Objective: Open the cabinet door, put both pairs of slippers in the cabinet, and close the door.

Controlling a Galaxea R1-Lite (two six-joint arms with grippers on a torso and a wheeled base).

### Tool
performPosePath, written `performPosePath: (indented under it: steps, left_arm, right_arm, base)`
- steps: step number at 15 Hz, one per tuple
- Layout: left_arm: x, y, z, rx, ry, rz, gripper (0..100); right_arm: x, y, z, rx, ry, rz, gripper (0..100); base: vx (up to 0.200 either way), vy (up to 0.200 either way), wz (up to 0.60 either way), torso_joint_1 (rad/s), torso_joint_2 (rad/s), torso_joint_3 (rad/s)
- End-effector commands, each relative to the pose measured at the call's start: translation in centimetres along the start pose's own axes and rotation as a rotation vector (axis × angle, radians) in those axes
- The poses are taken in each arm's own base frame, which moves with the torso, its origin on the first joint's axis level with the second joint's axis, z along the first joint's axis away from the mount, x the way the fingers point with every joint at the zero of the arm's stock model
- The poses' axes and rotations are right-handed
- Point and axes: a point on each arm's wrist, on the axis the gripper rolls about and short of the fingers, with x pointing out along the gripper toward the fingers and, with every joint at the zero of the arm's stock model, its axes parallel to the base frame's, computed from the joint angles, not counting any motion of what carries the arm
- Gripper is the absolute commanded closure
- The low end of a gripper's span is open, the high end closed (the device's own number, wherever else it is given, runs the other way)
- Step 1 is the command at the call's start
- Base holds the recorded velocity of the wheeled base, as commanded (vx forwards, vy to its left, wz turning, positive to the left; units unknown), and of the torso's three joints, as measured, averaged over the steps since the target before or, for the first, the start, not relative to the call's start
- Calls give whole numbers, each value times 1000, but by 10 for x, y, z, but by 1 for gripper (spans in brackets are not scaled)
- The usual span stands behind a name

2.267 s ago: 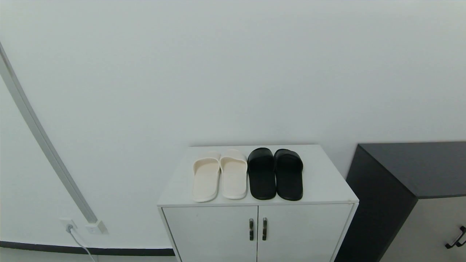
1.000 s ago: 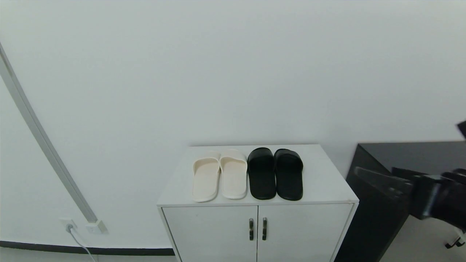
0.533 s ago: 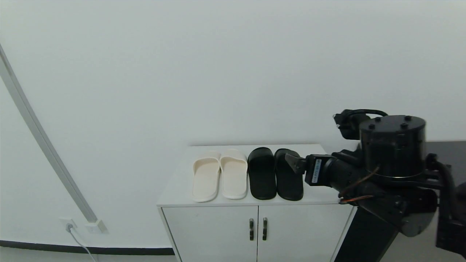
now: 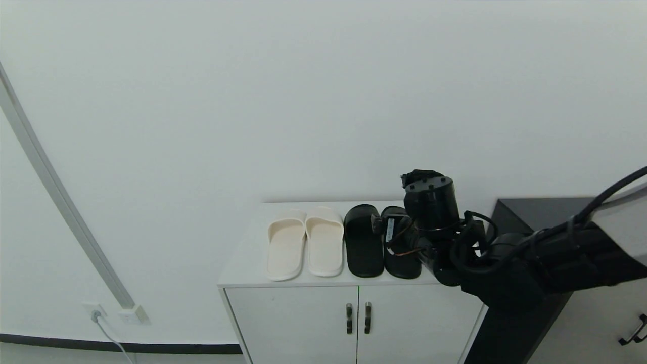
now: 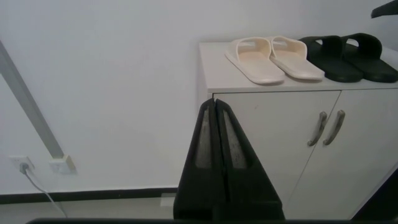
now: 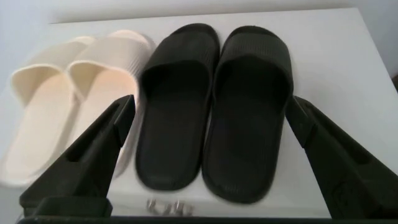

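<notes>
Right gripper (image 6: 210, 107), fingers spread wide, hovers above black slippers (image 6: 177, 106); in the head view its arm hides part of one. Left gripper (image 5: 216, 106): fingers pressed together. Cabinet (image 4: 293, 318) doors closed, bottom cropped.

The white cabinet (image 4: 246, 265) is standing against the wall (image 4: 323, 101) with both doors (image 4: 293, 323) shut, and its top is carrying two pairs of slippers: the cream pair (image 4: 305, 242) is lying on the left, the black pair (image 4: 364, 247) is lying just beside it on the right, all toes pointing toward the wall
</notes>
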Motion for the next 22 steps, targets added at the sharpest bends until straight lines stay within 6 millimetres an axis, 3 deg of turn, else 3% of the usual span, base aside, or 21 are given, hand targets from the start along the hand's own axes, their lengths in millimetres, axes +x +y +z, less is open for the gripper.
performPosePath:
  steps: [1, 12, 22]
  left_arm:
    - [0, 0, 0, 0, 1, 1, 100]
    - [0, 0, 0, -2, 1, 1, 100]
    - [0, 0, 0, -3, 1, 1, 100]
  right_arm:
    - [28, -2, -18, -22, 26, -37, 0]
    - [92, 12, -54, -78, 3, -48, 0]
    - [131, 6, -44, -80, -17, -91, 0]
  base:
    - [0, 0, 0, 0, 0, 0]
    - [0, 0, 0, 0, 0, 0]
    - [0, 0, 0, 0, 0, 0]
